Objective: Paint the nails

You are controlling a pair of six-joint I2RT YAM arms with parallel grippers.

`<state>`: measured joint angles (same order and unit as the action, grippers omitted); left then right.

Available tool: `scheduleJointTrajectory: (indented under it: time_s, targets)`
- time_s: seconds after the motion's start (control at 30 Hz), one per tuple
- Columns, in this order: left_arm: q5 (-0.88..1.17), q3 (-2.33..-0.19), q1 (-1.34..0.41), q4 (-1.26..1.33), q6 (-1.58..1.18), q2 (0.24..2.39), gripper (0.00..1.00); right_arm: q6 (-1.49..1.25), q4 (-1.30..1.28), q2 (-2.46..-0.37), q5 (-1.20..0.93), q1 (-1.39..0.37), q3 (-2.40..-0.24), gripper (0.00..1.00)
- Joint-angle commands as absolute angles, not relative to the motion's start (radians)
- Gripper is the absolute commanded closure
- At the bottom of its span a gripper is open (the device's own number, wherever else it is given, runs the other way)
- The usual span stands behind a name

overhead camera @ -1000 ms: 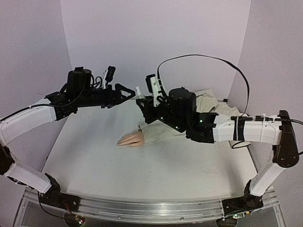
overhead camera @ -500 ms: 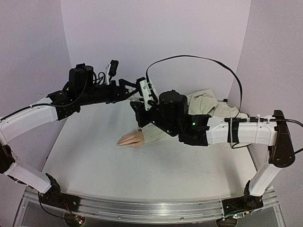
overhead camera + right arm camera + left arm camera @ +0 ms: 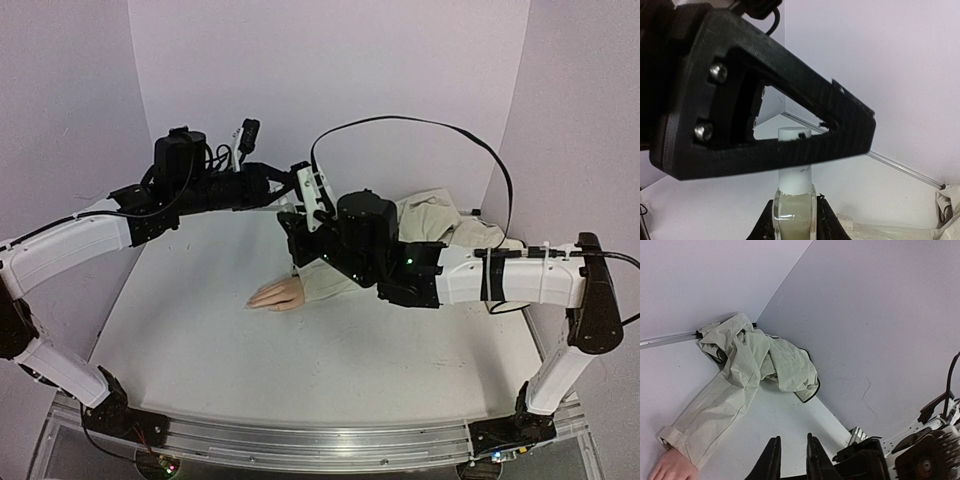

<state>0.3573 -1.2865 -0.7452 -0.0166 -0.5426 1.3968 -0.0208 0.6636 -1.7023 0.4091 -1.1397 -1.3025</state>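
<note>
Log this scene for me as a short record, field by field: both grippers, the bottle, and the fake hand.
Right gripper: shut on the small bottle, which it holds upright above the table
Bottle cap: white, on the bottle
Left gripper: at the cap; grip cannot be told
Fake hand: lying on the table, protruding from a beige sleeve
Nails: too small to judge

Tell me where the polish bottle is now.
The bottle stands upright in the right claw, bottom centre of the right wrist view, its white cap behind the left claw's finger.
</note>
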Motion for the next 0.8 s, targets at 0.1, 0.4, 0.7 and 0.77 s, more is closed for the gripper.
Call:
scheduleJointTrajectory:
  time_s: [0.1, 0.4, 0.7, 0.77]
  targets:
    - [0.552, -1.333, -0.761, 0.029, -0.48, 1.412, 1.0, 0.016, 0.775, -1.602, 0.335, -1.136, -1.302, 1.0]
    - [1.157, -1.366, -0.761, 0.225, -0.258, 1.426, 1.0, -0.253, 0.978, -1.416, -0.801, -0.903, -1.173, 1.0]
    - [1.328, -1.55, -0.773, 0.308, -0.283, 1.547, 1.0, -0.426, 1.167, -1.36, -1.016, -0.901, -1.125, 1.0]
    - [1.298, -1.537, -0.773, 0.309, -0.286, 1.541, 0.99, -0.422, 1.166, -1.344, -0.991, -0.897, -1.108, 1.0]
